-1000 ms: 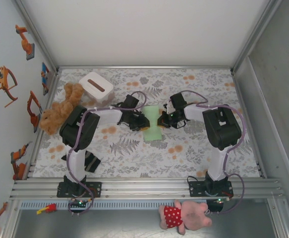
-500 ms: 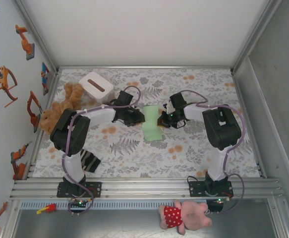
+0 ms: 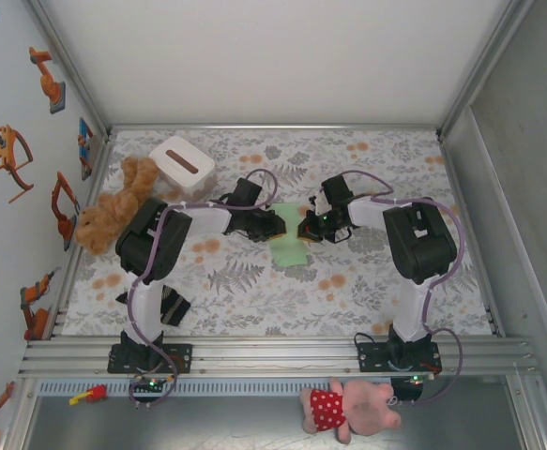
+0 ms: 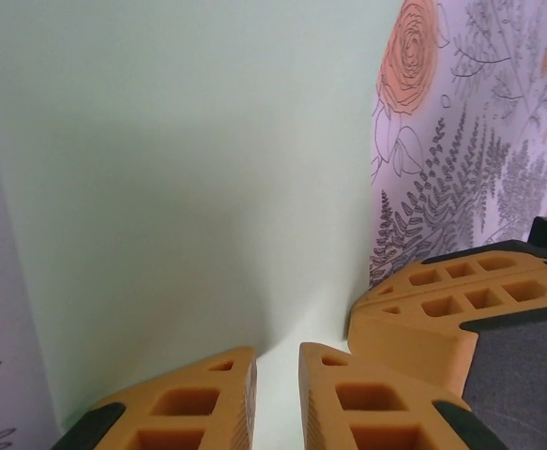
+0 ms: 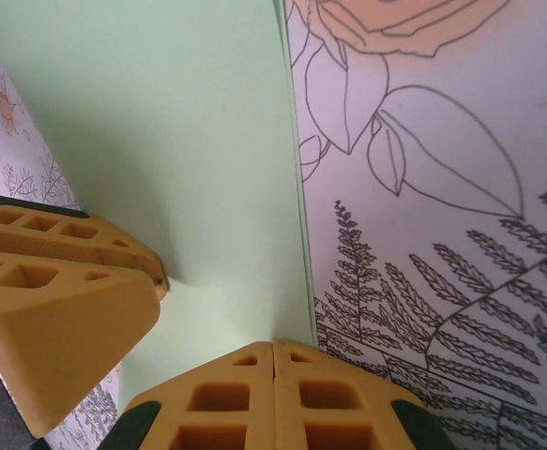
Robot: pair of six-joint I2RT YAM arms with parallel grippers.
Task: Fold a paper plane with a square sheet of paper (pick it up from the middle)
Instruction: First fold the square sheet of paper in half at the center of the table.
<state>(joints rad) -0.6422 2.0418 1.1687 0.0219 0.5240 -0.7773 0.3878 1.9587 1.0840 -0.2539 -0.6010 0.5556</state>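
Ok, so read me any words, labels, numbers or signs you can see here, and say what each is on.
None can be read.
The square sheet of paper is plain pale green.
The white box shows a dark slot, no label.
The wall stickers are orange robot-arm pictures without words.
The tablecloth is printed with flowers and ferns.

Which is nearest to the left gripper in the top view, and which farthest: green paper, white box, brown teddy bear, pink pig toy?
From the left gripper:
1. green paper, right at its fingertips.
2. white box, far left corner.
3. brown teddy bear, left edge.
4. pink pig toy, in front of the near rail.
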